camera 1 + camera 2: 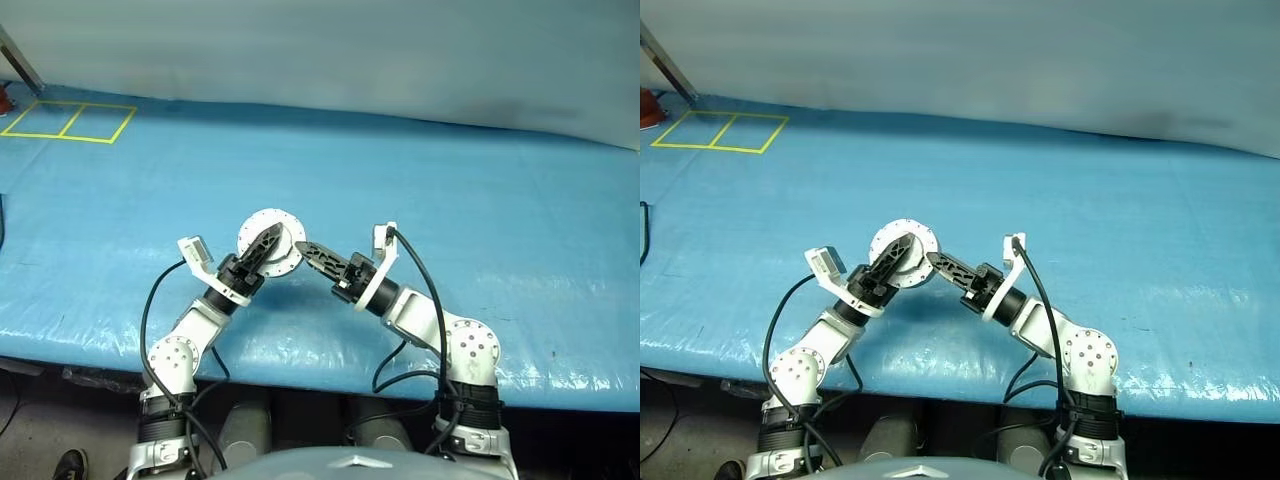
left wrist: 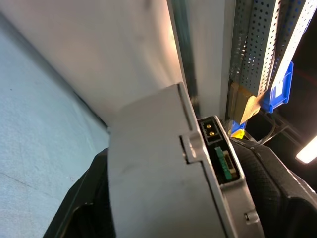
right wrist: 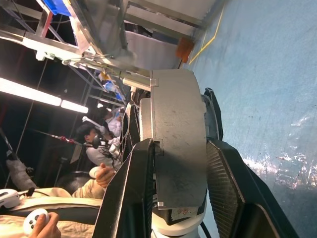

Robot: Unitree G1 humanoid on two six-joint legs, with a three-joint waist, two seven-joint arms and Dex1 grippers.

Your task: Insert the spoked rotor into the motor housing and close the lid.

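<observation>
The round grey motor housing [image 3: 178,144] is held up above the blue table between both grippers. Its lid [image 1: 258,226] lies against it, the pale outer face with small rim screws turned toward me. My left gripper [image 1: 268,240] reaches in from the lower left. One black finger lies across the lid's face, and the housing [image 2: 158,168] sits between its fingers. My right gripper [image 1: 304,249] comes in from the right, shut on the housing's edge with a finger [image 3: 129,198] on each flat side. The spoked rotor is hidden.
The blue table cover [image 1: 480,200] stretches wide around the arms, with its front edge just below the elbows. Yellow tape squares [image 1: 70,120] mark the far left corner, beside a red object [image 1: 648,108]. People sit in the background of the right wrist view.
</observation>
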